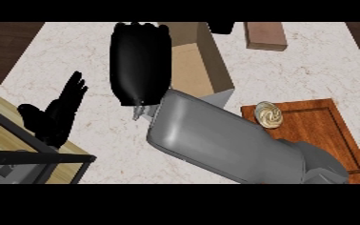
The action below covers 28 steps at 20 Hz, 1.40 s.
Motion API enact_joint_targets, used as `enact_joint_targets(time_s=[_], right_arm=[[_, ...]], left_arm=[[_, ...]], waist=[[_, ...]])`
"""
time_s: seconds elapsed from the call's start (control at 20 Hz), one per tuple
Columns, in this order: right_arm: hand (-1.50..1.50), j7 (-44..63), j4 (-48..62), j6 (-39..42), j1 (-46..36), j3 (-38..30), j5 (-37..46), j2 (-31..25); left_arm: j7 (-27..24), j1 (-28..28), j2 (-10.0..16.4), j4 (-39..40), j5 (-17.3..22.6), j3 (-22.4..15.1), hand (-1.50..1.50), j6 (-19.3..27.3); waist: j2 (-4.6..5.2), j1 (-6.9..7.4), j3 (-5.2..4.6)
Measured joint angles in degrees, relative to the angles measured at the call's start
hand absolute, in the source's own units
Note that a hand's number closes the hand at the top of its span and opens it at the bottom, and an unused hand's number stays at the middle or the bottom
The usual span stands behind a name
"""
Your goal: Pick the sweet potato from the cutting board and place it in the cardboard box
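At upper centre, the right hand [141, 62] is held over the cardboard box's [218, 66] left side; its hold cannot be told. The sweet potato is not seen on the cutting board [316, 128] and is judged hidden beneath that hand. The left hand [60, 109] is rested open at left.

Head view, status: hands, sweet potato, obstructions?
Right hand at cardboard box, grip unseen. Left hand open, resting left. Sweet potato not visible; pale round item on cutting board.

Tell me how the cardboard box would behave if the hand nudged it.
The cardboard box has thin walls and an open top, so it is probably light and may flex. On the smooth counter it would likely slide rather than tip.
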Motion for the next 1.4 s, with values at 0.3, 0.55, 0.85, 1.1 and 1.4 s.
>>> enact_joint_targets(time_s=[0.3,0.55,0.85,1.1,1.4], right_arm=[[1.5,-2.41,9.86,-1.83,-2.12,-1.33,-0.35,0.16],[1.5,-5.66,18.92,-2.03,-1.77,-1.65,-2.79,0.37],[-1.5,-7.56,24.09,4.86,-0.21,-4.35,-11.28,0.23],[-1.5,-11.33,26.42,0.33,0.13,-5.9,-12.35,0.17],[-1.5,-16.29,25.29,-15.98,0.38,-6.53,-7.47,0.14]], left_arm=[[-0.08,1.8,0.54,-1.75,0.12,1.42,0.0,0.81],[0.28,2.5,0.66,-2.52,0.26,1.97,0.0,1.05],[-0.06,2.76,0.64,-1.77,0.24,1.93,0.0,0.82],[0.51,3.28,0.77,-2.15,0.26,2.28,0.0,1.43],[0.14,4.22,0.83,-2.93,0.14,3.05,0.0,1.04]], waist=[[0.25,-0.88,-0.1],[0.56,-1.26,-0.11],[-0.38,-1.75,-0.19],[-0.36,-2.07,-0.19],[0.03,-2.54,-0.06]])
